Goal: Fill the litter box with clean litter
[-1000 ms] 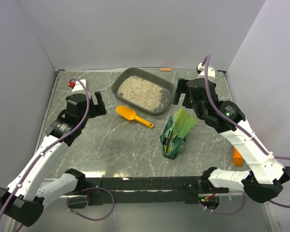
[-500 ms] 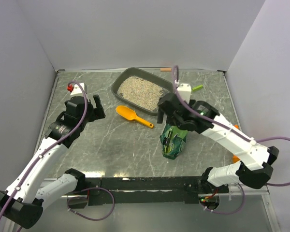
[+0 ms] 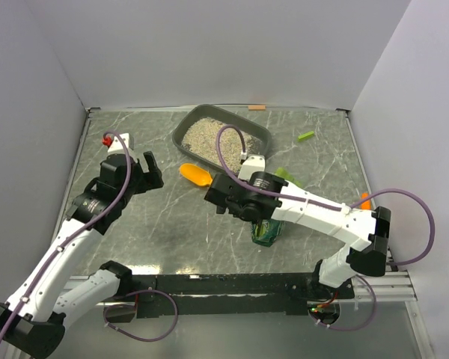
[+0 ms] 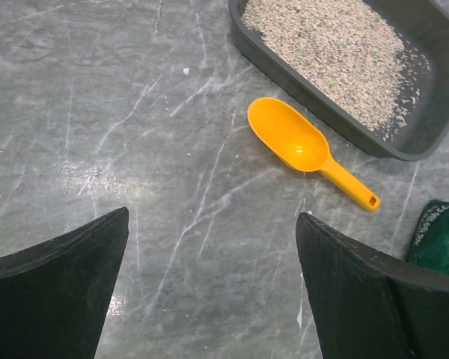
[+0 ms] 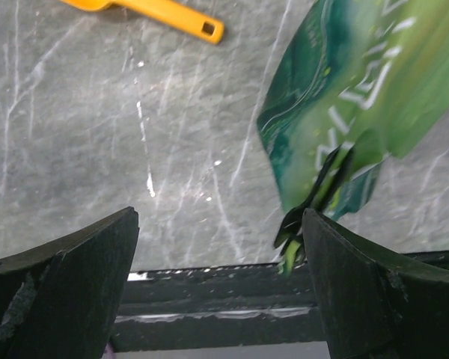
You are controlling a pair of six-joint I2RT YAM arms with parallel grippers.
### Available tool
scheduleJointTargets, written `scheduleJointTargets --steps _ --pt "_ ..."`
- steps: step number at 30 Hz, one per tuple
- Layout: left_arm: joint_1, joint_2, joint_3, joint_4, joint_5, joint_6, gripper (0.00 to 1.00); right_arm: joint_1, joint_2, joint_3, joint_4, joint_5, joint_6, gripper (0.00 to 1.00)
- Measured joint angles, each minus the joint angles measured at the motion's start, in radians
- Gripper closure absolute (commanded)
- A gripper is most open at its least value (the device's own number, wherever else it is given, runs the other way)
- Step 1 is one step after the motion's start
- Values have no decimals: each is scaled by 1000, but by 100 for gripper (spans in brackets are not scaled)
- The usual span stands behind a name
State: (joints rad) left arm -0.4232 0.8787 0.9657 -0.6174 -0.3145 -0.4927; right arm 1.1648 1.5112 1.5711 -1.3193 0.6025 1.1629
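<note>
The dark-grey litter box point(image 3: 264, 135) sits at the back centre and holds beige clean litter point(image 3: 203, 137). The left wrist view shows the box point(image 4: 319, 114) and its litter point(image 4: 329, 45) at the top right. My left gripper point(image 3: 148, 170) is open and empty over bare table, left of the orange scoop point(image 3: 195, 174); its jaws point(image 4: 213, 299) frame only table. My right gripper point(image 3: 223, 202) is open and empty point(image 5: 221, 292), hovering just left of the green glossy bag point(image 3: 269, 232). The bag point(image 5: 359, 97) lies beside the right finger, apart from it.
The scoop point(image 4: 295, 143) lies in front of the box, with its handle point(image 5: 172, 15) in the right wrist view. A small green piece point(image 3: 305, 136) lies at the back right. An orange object point(image 3: 363, 199) is at the right edge. The black front rail point(image 5: 247, 299) is at the near edge of the table.
My right arm has swung from the box's right side forward and to the left, over the bag. My left gripper has drawn back a little to the left.
</note>
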Motion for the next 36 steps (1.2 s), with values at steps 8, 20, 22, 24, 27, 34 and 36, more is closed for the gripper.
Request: scheduleJointTargets --steps 8,20,22,24,27,34,36 --pt "-5 -35 -31 1 49 -2 3 47 -37 -69 -6 0 168 9" --pt "-30 -34 -45 7 56 -2 3 53 -166 -88 -14 19 217 11" --pt "-31 -25 -45 6 58 -2 3 53 -177 -100 -13 23 216 11" --pt "-32 -16 -45 7 60 -2 3 53 -183 -122 -15 23 217 11" --pt "-32 -2 -45 6 63 -2 3 53 -183 -155 -16 21 221 12" --pt "-32 3 -45 7 66 -2 3 53 -177 -197 -21 18 246 20" --pt "-32 4 -45 7 67 -2 3 52 -169 -197 -21 18 252 23"
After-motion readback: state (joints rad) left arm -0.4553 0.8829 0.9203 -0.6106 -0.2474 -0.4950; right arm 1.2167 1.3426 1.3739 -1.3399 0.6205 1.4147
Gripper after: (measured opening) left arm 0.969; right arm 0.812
